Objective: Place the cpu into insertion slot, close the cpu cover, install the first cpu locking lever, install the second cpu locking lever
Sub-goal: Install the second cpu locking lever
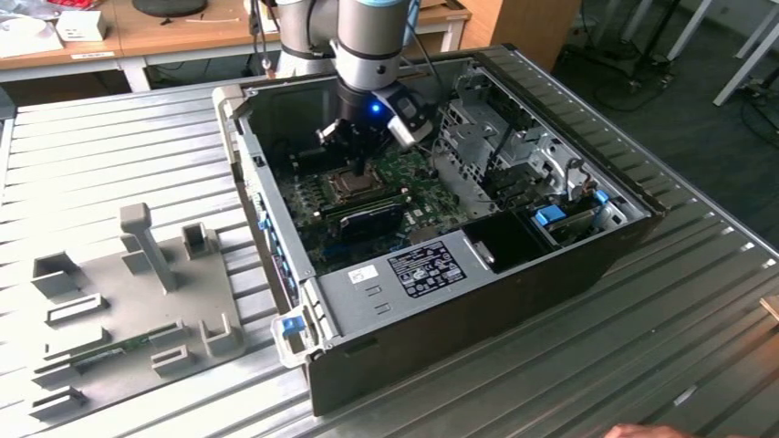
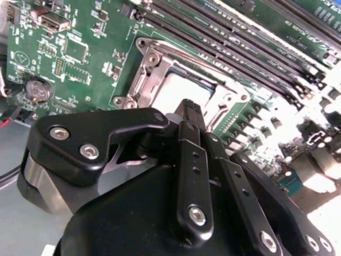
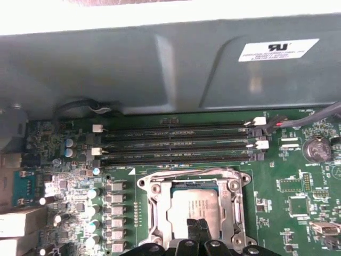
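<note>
Inside the open computer case [image 1: 608, 239], on the ribbed metal table [image 1: 681, 319], you had the gripper [image 1: 354, 153] low over the insertion slot [image 1: 353, 187] of the green motherboard [image 1: 408, 196]. In both wrist views the cpu [image 3: 195, 212] lay flat in the socket, its silvery top showing through the square window. The cpu cover [image 3: 160, 210] seemed to lie down around it, its frame level with the rim, so I judged that the placing step was done and the closing of the cover was done or almost done. The fingertips [image 3: 201, 233] stood together, with no gap I could see and nothing held between them, just over the near edge of the chip; whether they touched it I could not tell.

A thin wire lever [image 3: 181, 174] ran along the side of the socket nearest the long black memory slots [image 3: 176, 141]. I could not tell if it was already hooked under its catch. The step in hand looked to be the pressing down of the cover or the first locking lever.

My judgement was that the next move called for a small and exact push on a thin lever, sideways and down under its hook, with the closed tips kept away from the chip and the small parts around the socket.

Beside the case, on the exterior view's left, a grey fixture plate [image 1: 134, 310] with upright holders lay on the table.
</note>
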Controlling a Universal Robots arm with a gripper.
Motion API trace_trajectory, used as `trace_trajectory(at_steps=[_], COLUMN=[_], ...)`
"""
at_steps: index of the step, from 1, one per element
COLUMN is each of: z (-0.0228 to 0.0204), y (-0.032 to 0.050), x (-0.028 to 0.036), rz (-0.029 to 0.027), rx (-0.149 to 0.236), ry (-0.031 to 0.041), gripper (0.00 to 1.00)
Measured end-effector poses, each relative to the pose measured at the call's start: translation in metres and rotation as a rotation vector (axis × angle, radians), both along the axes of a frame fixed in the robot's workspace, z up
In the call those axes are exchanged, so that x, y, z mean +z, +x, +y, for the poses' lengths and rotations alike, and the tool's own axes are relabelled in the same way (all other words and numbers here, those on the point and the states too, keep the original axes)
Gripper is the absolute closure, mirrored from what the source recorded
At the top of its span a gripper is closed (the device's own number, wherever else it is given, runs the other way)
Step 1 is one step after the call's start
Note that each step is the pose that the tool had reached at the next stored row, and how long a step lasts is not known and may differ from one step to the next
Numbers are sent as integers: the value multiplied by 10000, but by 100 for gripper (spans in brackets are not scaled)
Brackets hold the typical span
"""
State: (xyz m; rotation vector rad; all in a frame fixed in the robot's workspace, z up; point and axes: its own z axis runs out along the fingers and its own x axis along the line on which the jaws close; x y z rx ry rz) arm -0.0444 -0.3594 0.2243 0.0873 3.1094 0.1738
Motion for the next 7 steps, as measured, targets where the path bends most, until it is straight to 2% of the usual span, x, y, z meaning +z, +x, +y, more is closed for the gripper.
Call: trace_trajectory(at_steps=[7], z=[0], y=[1], x=[13], rz=[0], rx=[2], ry=[1], gripper=[89])
